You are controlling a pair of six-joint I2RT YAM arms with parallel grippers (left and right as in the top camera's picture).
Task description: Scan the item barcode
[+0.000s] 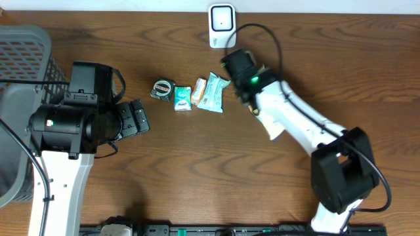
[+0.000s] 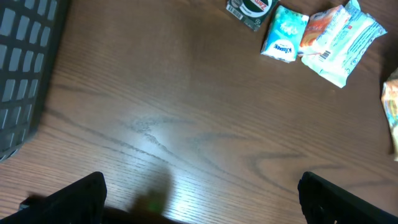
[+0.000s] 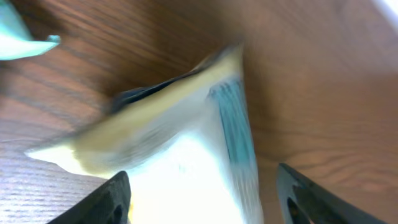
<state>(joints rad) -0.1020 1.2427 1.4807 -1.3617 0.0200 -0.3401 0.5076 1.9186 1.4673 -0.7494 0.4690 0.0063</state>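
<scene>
Hovering just below the white scanner at the table's far edge, the right gripper has its jaws spread apart around a blurred yellow-and-white packet with a teal stripe. Bare wood shows between the packet and one finger, and whether the other finger touches it cannot be told. To the left of that gripper, a row of goods lies on the wood: a round black-and-green case, a small tissue pack, an orange wrapper and a teal-and-white packet, the last three touching one another. The left gripper hangs released over bare table near the row, nothing between its fingers. A gray slatted basket stands at the left edge, partly covered by the left arm; its contents cannot be made out.
</scene>
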